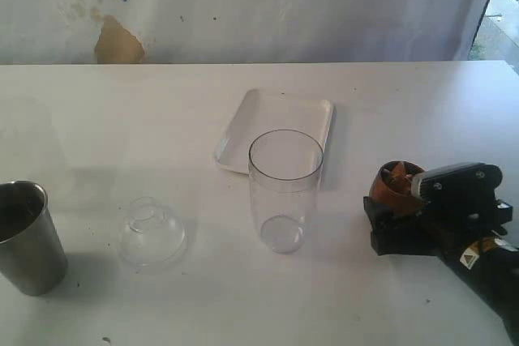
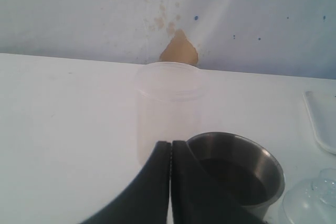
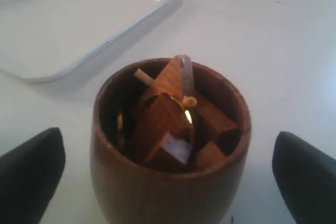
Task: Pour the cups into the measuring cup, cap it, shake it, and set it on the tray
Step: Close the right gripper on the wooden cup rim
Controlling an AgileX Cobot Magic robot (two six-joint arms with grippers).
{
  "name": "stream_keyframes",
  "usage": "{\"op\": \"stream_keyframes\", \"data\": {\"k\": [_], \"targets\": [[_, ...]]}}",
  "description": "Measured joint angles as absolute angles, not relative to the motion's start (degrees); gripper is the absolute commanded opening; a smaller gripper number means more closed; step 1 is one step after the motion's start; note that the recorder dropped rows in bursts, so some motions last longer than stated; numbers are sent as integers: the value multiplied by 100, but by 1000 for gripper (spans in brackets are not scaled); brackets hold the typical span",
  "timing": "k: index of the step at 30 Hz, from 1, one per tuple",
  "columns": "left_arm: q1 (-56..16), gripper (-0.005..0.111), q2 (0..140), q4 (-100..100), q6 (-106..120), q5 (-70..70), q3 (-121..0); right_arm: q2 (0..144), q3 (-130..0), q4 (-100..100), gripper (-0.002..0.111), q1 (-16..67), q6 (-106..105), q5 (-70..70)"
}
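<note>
A clear dome lid (image 1: pixel 152 232) and a frosted cup (image 2: pixel 169 98) are sitting on the white table (image 1: pixel 405 103). The left gripper (image 2: pixel 170 182) is holding its fingers together, and the right gripper (image 3: pixel 168 174) is holding its fingers apart around the wooden cup (image 3: pixel 131 192).

The steel tumbler (image 1: pixel 28 237) is running off the exterior view's left edge, its dark contents too dim to identify. The right pincer (image 3: pixel 169 179) is hiding the lower half of the wooden cup (image 1: pixel 383 192) there, whose base is falling outside the right wrist view.
</note>
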State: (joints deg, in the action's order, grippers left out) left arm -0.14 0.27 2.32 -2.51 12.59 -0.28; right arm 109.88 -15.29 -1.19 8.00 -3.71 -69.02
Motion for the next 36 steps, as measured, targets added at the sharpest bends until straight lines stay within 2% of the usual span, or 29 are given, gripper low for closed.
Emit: {"op": "stream_keyframes", "data": {"k": [12,32,36], "targets": [[-14,1,27,232,-251,1259,-28,11710,-2047,-155,101,800,-157,-6912],[-14,1,27,232,-251,1259,-28,11742,-2133,-265,101,800,205,-6912],[-14,1,27,232,-251,1259,-28,11742,-2200,-265,96,800,493,-6912]]}}
